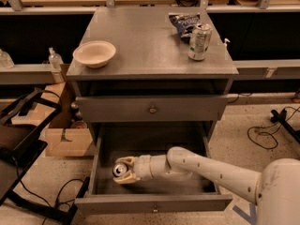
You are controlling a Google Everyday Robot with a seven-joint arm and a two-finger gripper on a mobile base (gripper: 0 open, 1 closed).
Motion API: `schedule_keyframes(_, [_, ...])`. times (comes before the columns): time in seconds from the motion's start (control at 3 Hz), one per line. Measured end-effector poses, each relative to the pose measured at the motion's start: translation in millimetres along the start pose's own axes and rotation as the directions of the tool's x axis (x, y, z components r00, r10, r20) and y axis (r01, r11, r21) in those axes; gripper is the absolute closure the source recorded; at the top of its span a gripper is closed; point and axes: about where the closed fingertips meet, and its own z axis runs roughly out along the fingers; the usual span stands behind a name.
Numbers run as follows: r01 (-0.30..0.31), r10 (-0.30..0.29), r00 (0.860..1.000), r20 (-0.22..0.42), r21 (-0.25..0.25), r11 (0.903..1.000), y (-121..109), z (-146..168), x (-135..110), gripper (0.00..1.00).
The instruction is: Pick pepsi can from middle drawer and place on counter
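The middle drawer is pulled open at the bottom of the grey cabinet. My white arm reaches into it from the right. My gripper is at the drawer's left side, fingers closed around the pepsi can, whose silver top faces the camera. The can's blue body is mostly hidden by the fingers. The grey counter on top of the cabinet is above.
On the counter stand a beige bowl at the left, a silver-green can and a blue chip bag at the right. A shallower drawer above is shut. A cardboard box and black chair frame stand left of the cabinet.
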Motion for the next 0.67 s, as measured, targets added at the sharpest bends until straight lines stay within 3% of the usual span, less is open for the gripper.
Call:
schedule_keyframes(0.33, [0.018,-0.018,1.000,0.025,0.009,0.9998,-5,-34,-36,1.00])
schedule_keyframes(0.67, [-0.008,0.009,1.000,0.019,-0.028,0.9996,4,-84,-88,1.00])
